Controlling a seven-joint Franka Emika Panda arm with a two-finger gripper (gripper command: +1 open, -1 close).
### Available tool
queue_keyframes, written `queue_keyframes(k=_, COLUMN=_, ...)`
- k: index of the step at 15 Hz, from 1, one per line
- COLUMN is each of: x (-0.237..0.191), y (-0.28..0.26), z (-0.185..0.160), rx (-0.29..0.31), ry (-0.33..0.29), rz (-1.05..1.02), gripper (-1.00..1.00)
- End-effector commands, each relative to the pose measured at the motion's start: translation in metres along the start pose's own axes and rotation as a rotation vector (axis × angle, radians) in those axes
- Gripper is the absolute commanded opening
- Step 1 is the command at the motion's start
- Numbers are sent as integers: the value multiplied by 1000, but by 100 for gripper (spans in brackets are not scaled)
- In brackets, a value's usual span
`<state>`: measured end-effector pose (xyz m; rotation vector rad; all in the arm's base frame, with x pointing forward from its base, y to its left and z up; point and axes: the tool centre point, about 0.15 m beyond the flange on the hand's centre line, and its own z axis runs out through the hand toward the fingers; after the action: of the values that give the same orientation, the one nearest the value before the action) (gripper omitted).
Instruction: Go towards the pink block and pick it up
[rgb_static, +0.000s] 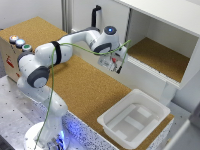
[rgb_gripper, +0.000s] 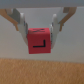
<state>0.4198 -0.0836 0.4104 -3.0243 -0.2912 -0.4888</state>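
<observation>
A: Starting at the exterior view's left, what do you see?

B: A box (rgb_static: 11, 55) with three round buttons (rgb_static: 20, 43) on top, sitting at the edge of the cork-topped table (rgb_static: 85, 87). Just beside it stands the white arm (rgb_static: 47, 62), which reaches across the table toward the exterior view's right. A green cable (rgb_static: 52, 95) runs along the arm.

A: And further along?

B: The gripper (rgb_static: 116, 64) hangs above the cork, close to the front wall of a white open cabinet (rgb_static: 165, 45) that has a cork floor of its own. Below that, near the table's corner, sits a white plastic bin (rgb_static: 134, 118).

A: Where is the pink block?

B: I can only just make it out in the exterior view, between the gripper fingers; the gripper area is small and blurred there. The wrist view shows it plainly: the pink block (rgb_gripper: 40, 42) sits between the two fingers (rgb_gripper: 21, 21), with a dark L-shaped mark on its facing side.

A: So the fingers are clamped on it?

B: Yes, one finger presses each side, and the block is clear of the cork surface (rgb_gripper: 42, 70) beneath it.
</observation>
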Motion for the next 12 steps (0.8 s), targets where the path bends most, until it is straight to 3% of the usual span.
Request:
queue_keyframes(k=1, x=-36, y=-47, z=71, rx=-161, ry=-19, rz=2, gripper=-100)
queue_keyframes(k=8, x=-41, y=-43, z=157, rx=-198, ry=-144, rz=156, gripper=-100)
queue_keyframes(k=11, x=-55, y=-40, z=180, rx=-166, ry=-178, rz=187, gripper=-100)
queue_keyframes(k=12, x=-59, y=-37, z=186, rx=-127, ry=-197, rz=215, gripper=-100)
